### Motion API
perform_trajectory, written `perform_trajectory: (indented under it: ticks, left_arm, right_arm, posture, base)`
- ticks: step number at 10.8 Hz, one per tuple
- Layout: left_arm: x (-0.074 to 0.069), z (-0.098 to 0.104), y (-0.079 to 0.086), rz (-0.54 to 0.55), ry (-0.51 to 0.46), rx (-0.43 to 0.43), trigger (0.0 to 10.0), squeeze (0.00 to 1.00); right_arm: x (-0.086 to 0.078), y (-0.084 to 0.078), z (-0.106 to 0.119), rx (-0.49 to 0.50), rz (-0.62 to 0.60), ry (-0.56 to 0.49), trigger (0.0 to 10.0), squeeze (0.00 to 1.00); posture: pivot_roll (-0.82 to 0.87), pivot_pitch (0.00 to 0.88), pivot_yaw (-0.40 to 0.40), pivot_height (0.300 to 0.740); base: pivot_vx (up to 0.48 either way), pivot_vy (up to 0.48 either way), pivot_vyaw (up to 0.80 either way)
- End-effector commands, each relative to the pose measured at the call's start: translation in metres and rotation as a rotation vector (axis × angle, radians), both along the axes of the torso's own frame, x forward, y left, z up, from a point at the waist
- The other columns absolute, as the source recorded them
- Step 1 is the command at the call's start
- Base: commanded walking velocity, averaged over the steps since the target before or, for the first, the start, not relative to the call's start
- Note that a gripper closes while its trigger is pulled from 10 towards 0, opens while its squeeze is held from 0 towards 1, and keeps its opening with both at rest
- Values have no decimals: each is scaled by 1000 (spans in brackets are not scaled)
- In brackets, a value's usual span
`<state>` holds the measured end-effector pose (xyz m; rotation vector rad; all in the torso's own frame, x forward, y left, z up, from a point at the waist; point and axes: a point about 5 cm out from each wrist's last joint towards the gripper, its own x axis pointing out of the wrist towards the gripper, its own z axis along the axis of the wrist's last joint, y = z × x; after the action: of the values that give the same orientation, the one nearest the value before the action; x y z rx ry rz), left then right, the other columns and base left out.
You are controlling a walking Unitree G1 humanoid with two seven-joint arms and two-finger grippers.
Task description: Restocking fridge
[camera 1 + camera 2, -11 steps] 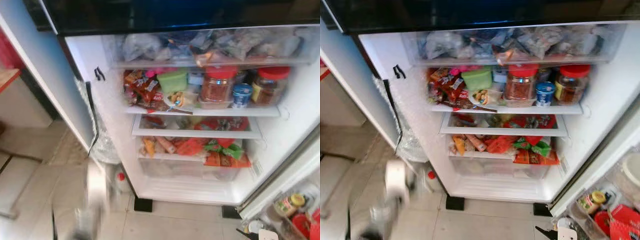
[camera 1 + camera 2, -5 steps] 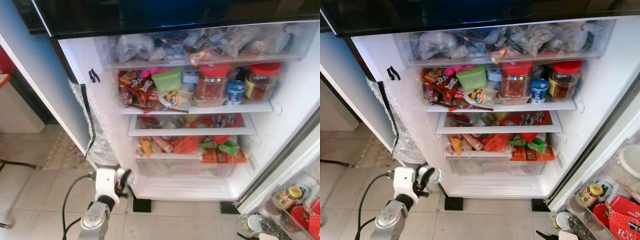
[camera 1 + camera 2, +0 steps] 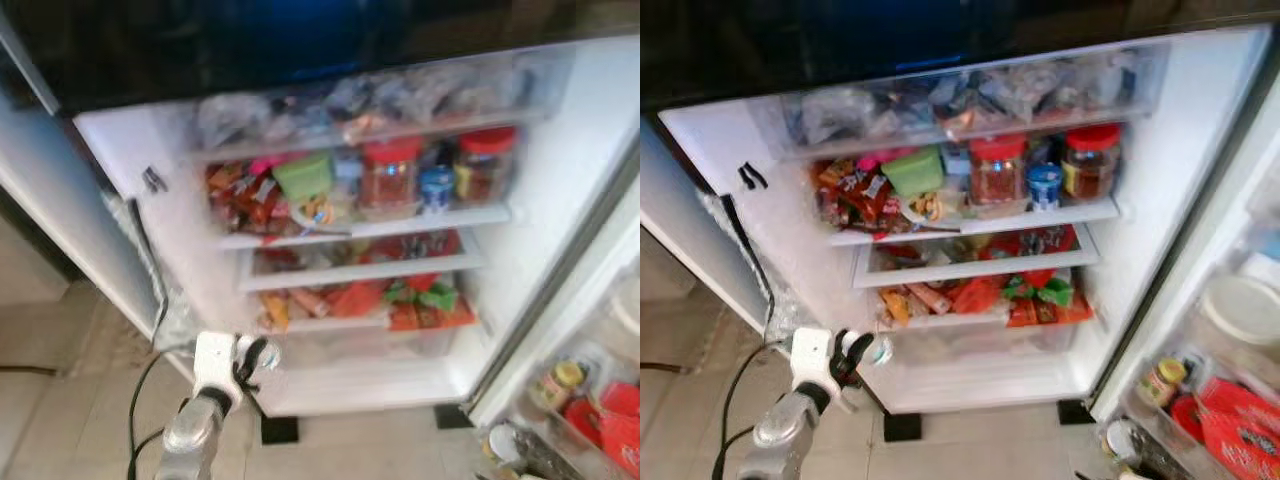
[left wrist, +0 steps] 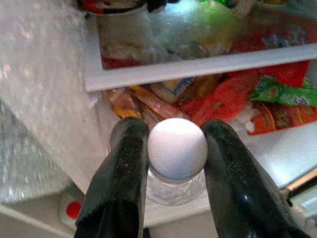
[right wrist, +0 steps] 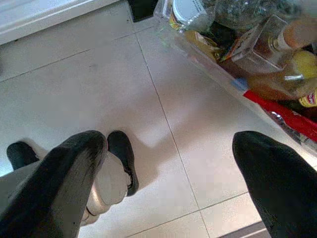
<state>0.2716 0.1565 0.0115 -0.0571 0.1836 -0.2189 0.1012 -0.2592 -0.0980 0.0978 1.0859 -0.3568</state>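
The fridge (image 3: pixel 560 200) stands open before me, its shelves packed with food. My left gripper (image 4: pixel 177 148) is shut on a small clear bottle with a round white cap (image 4: pixel 177 148), one black finger (image 4: pixel 126 153) on each side of the cap. In the eye views, the left gripper (image 3: pixel 255 358) holds the bottle low at the fridge's left front corner, beside the bottom drawer (image 3: pixel 980 340). My right gripper (image 5: pixel 168 163) hangs open over the tiled floor (image 5: pixel 163 89) with nothing between its fingers.
Red-lidded jars (image 3: pixel 995 170) and a green tub (image 3: pixel 912 170) crowd the upper shelf. Snack packets (image 3: pixel 1030 295) fill the lower one. The open door's rack (image 3: pixel 1200 400) with jars juts out at the right. A black cable (image 3: pixel 150 370) trails along the fridge's left side.
My left arm has risen from a low blur to hold the bottle steady by the fridge's lower left. The camera has shifted, moving the whole picture left and down.
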Motion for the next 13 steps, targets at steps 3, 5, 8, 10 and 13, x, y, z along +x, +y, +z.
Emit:
perform_trajectory:
  ticks: [3,5,8,10,13]
  left_arm:
    - [1,2,13,28,4,17,10000,0]
    - [1,2,13,25,4,18,10000,0]
    - [-3,-1,16,50,9,26,10000,0]
    - [-3,0,18,65,4,23,10000,0]
    - [3,9,16,50,-38,25,10000,0]
  right_arm:
    - [6,7,0,15,9,-22,10000,0]
    - [6,7,0,19,7,-27,10000,0]
    - [8,8,0,23,1,-33,10000,0]
    - [9,9,0,34,-7,-43,10000,0]
    - [10,10,0,40,-11,-40,10000,0]
  posture:
    - [-133,26,117,740]
    - [-135,33,118,740]
    - [-127,54,116,740]
    - [-124,55,118,740]
    - [-124,55,119,740]
  base:
    - [377,0,0]
    - [341,0,0]
    - [0,0,0]
    - [0,0,0]
    - [0,0,0]
